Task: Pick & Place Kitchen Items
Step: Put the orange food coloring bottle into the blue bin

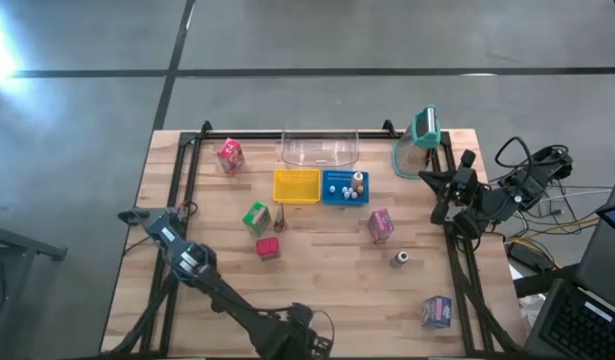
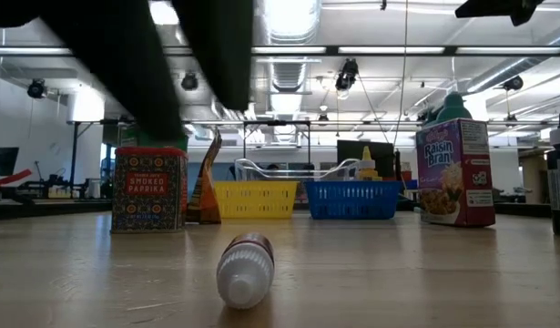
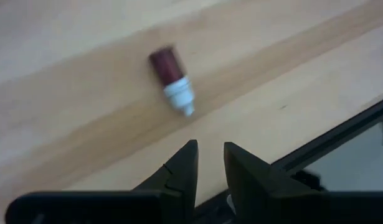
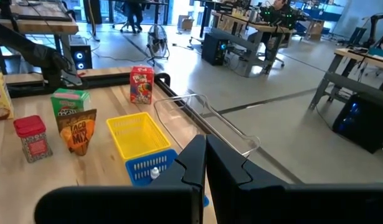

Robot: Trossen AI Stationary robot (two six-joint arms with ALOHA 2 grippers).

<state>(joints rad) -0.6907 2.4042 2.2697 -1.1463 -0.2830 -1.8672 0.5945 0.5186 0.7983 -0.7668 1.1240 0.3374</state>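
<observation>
A small bottle [image 3: 171, 81] with a dark red body and a white cap lies on its side on the bare wood near the table's front edge; it also shows in the low view [image 2: 244, 269]. My left gripper [image 3: 210, 149] hangs above and beside it, pointing steeply down. Its fingers stand a narrow gap apart with nothing between them. In the high view that gripper [image 1: 305, 322] covers the bottle. My right gripper [image 4: 205, 143] is shut and empty, held high at the table's right edge [image 1: 437, 185].
Mid-table stand a yellow basket [image 1: 296, 186] and a blue basket [image 1: 344, 187] holding small white-capped bottles. Around them are a pink carton [image 1: 230, 155], green carton [image 1: 255, 216], red tin [image 1: 268, 247], Raisin Bran box [image 1: 380, 225], small jar [image 1: 401, 259] and purple box [image 1: 437, 311]. A clear tub [image 1: 320, 148] and a teal-lidded jug [image 1: 419, 140] stand at the back.
</observation>
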